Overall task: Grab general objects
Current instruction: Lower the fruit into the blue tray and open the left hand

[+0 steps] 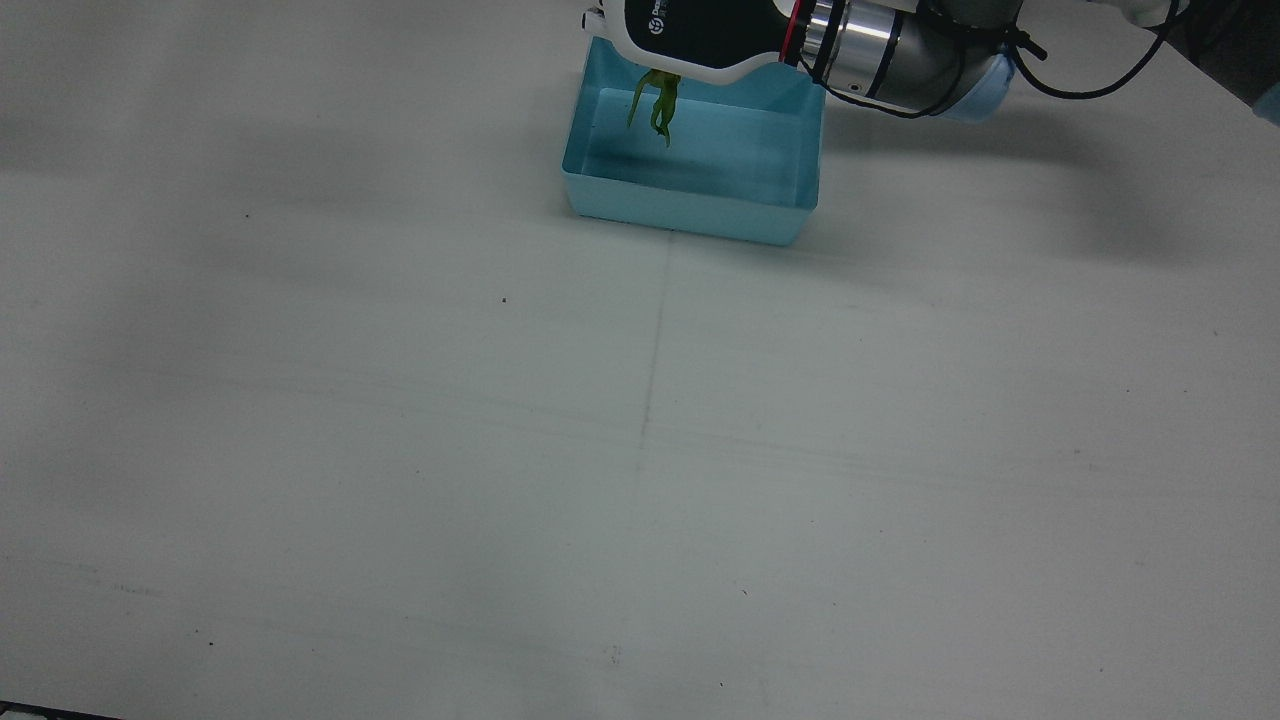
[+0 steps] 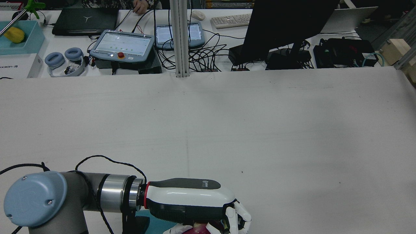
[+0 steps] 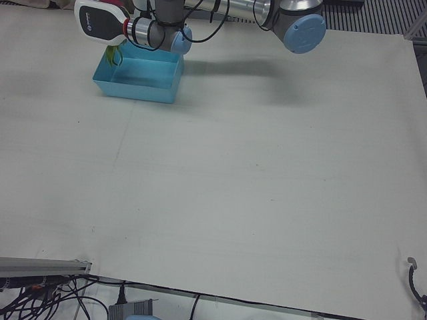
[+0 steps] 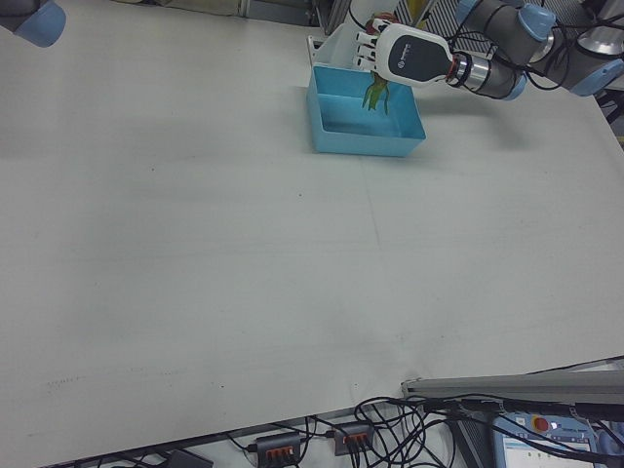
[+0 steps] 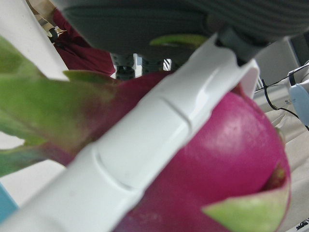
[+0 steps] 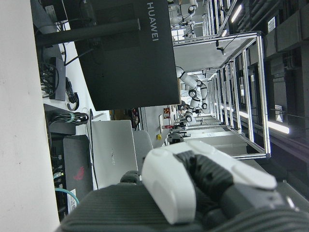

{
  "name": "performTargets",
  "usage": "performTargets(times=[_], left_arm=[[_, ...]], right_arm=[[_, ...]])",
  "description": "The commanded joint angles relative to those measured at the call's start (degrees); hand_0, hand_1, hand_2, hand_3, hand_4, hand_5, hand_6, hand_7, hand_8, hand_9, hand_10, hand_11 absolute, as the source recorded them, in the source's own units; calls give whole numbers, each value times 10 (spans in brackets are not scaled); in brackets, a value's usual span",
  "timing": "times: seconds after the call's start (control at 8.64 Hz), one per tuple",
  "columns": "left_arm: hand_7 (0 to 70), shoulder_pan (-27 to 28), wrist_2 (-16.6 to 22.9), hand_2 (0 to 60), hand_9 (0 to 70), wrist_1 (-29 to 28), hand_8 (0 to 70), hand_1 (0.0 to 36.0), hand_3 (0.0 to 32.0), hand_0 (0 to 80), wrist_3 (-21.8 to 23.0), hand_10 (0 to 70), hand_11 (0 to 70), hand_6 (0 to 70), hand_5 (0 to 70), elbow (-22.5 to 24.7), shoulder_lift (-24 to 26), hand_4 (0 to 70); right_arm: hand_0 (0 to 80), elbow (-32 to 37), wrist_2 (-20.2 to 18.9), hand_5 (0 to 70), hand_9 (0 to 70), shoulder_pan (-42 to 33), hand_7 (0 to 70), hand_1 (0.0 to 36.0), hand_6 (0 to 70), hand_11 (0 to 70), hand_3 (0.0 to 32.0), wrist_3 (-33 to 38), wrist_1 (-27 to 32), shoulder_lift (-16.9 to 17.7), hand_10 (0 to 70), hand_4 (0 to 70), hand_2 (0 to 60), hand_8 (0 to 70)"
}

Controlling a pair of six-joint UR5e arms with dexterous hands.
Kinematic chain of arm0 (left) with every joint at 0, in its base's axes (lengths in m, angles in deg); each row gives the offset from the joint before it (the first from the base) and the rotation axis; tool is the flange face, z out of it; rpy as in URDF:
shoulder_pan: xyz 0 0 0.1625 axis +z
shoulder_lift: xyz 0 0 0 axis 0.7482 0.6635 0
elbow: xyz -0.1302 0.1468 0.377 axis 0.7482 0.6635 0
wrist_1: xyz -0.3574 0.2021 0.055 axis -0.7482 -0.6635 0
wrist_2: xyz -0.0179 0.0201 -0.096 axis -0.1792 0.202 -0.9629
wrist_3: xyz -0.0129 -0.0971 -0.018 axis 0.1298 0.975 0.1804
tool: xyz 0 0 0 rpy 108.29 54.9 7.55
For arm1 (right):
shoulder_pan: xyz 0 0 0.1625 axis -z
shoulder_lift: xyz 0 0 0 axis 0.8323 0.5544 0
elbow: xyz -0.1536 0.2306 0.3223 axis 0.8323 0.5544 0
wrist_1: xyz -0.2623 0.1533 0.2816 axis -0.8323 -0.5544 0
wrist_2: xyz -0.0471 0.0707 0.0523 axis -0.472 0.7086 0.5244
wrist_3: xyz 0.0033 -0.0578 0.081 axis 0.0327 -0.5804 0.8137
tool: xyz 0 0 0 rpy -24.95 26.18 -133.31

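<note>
Above the blue bin (image 1: 690, 215), left hand (image 4: 395, 51) grips dragon fruit (image 5: 231, 159).

Dragon fruit (image 5: 227, 159): magenta skin, green leafy scales, held aloft at top centre of front view, green tips dangling over the light-blue bin (image 1: 690, 212), which sits open on the table.

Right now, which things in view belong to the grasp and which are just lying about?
In the job:
left hand
dragon fruit, held by it
blue bin underneath

Lying about:
headphones
teach pendant
keyboard
monitor
</note>
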Motion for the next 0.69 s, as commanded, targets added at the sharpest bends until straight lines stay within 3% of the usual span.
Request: performTargets(times=[0.0,0.12,0.23,0.35,0.46,0.58], left_arm=[[700,-3,8,600,163,-2,102,360,0,800,3,275,445,561,700,-2,-4,303],[700,-3,9,600,150,-5,94,360,0,800,3,267,437,523,700,-2,-5,202],[667,-4,9,600,119,-6,81,360,0,800,3,222,379,456,700,-1,-5,164],[578,-5,9,600,101,-7,61,360,0,800,4,203,355,359,700,-1,-6,93],[538,-5,9,600,93,-7,47,360,0,800,4,187,334,288,700,-1,-7,24],[470,-9,9,600,80,-7,27,360,0,800,4,192,342,189,700,-1,-7,0]], right_arm=[[0,0,0,0,0,0,0,0,0,0,0,0,0,0,0,0,0,0],[0,-1,0,0,0,0,0,0,0,0,0,0,0,0,0,0,0,0],[0,-1,0,0,0,0,0,0,0,0,0,0,0,0,0,0,0,0],[0,-1,0,0,0,0,0,0,0,0,0,0,0,0,0,0,0,0],[0,0,0,0,0,0,0,0,0,0,0,0,0,0,0,0,0,0],[0,0,0,0,0,0,0,0,0,0,0,0,0,0,0,0,0,0]])
